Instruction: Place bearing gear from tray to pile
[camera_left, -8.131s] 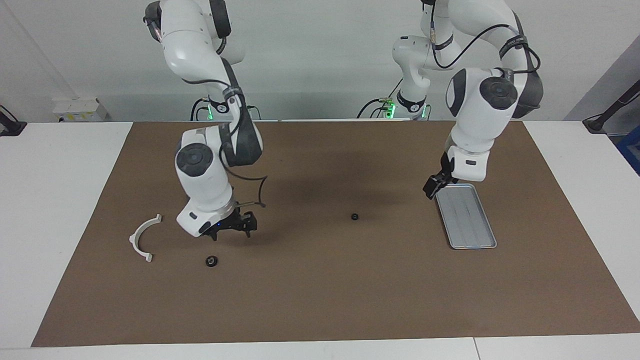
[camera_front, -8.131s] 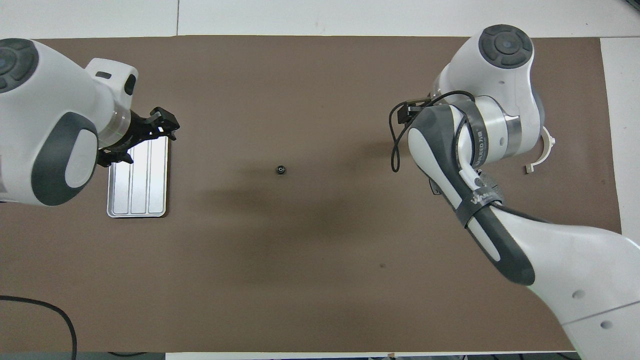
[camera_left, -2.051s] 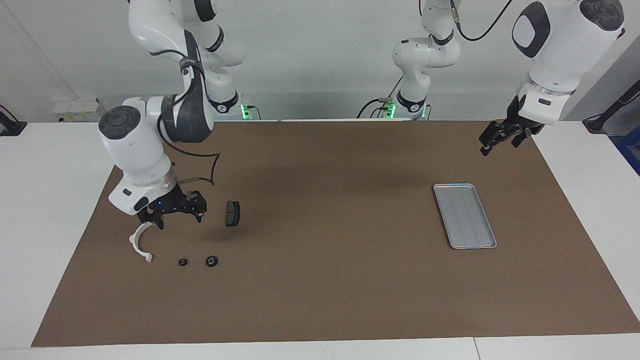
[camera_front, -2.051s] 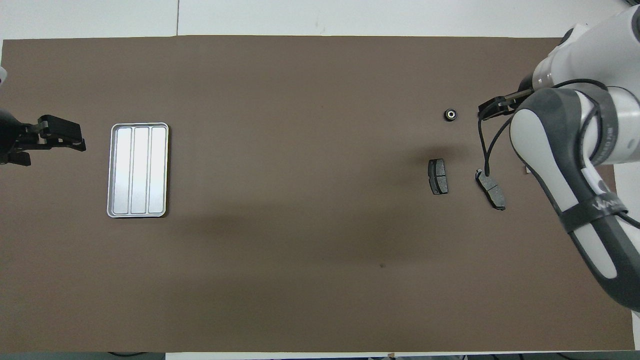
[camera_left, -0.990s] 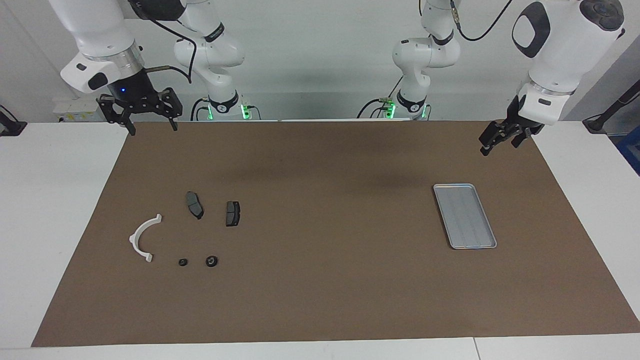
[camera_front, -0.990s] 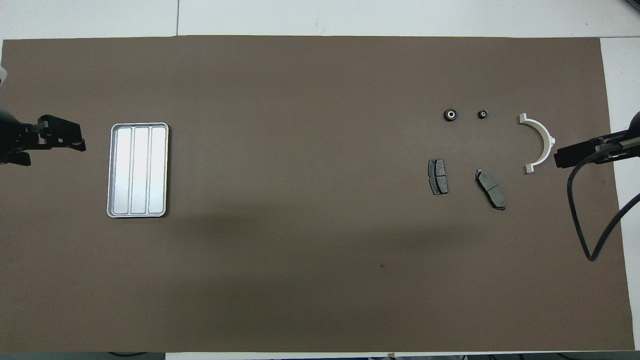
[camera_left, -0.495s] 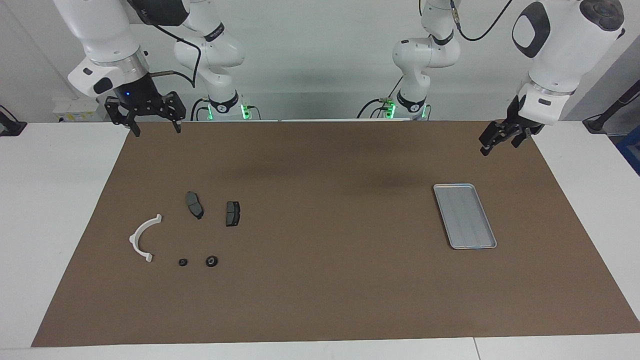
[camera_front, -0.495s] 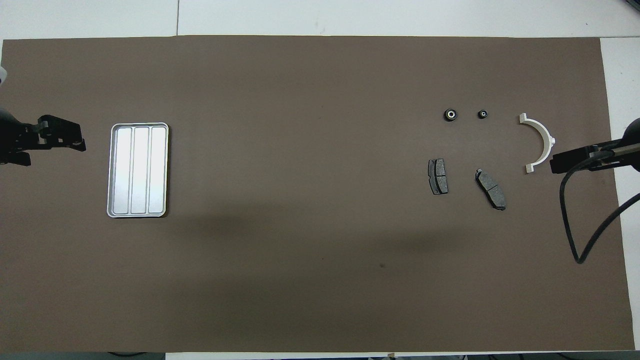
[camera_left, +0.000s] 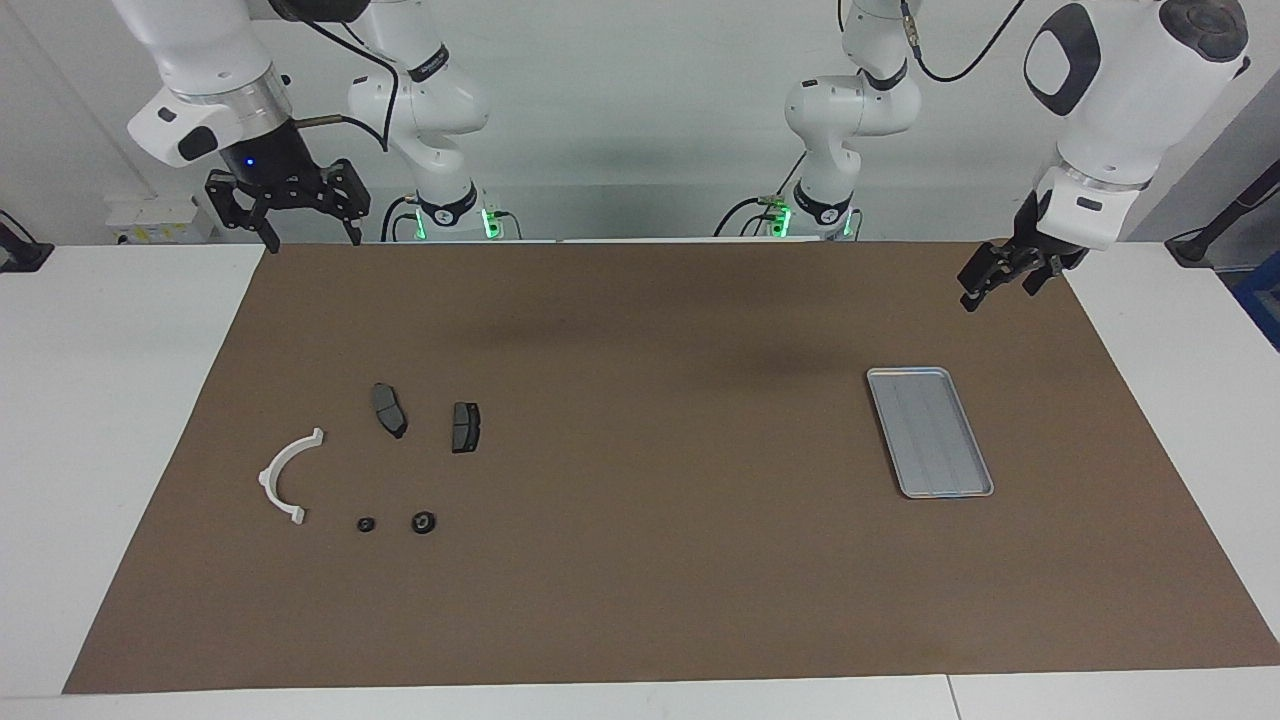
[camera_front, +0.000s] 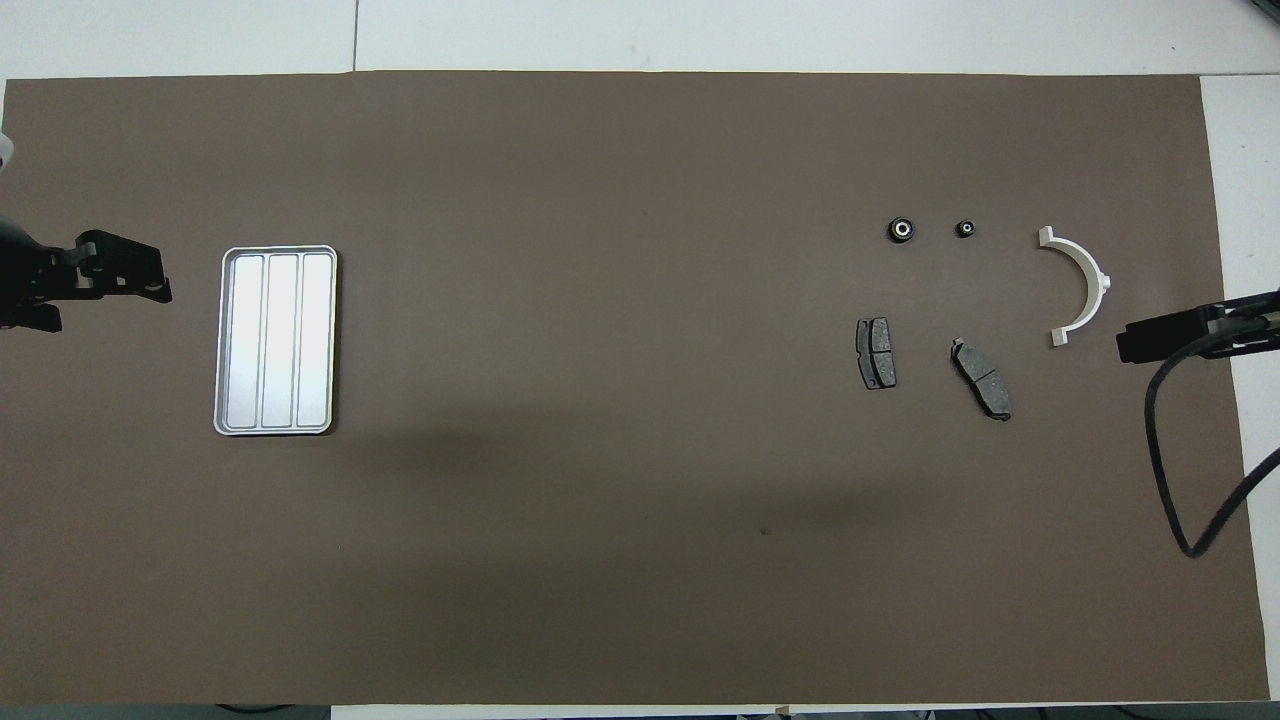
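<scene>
The silver tray (camera_left: 930, 432) (camera_front: 276, 340) lies bare toward the left arm's end of the mat. Toward the right arm's end sits the pile: a white semicircular bracket (camera_left: 285, 475) (camera_front: 1080, 285), two dark brake pads (camera_left: 389, 410) (camera_left: 465, 427), and two small black round bearing gears (camera_left: 423, 521) (camera_left: 366, 524) (camera_front: 902, 229) (camera_front: 965, 228), farther from the robots than the pads. My right gripper (camera_left: 312, 240) hangs open and empty, high over the mat's right-hand end. My left gripper (camera_left: 985, 285) hangs open and empty above the mat's edge, off the tray toward the mat's left-hand end.
A brown mat (camera_left: 650, 560) covers the white table (camera_left: 100, 450). A black cable (camera_front: 1180, 460) loops down from the right arm over the mat's end.
The right gripper has risen and moved out over the mat's right-hand end. The left arm has risen and moved off the tray, and the smaller gear has gone from the middle of the mat to the pile. The tray and the other parts have not moved.
</scene>
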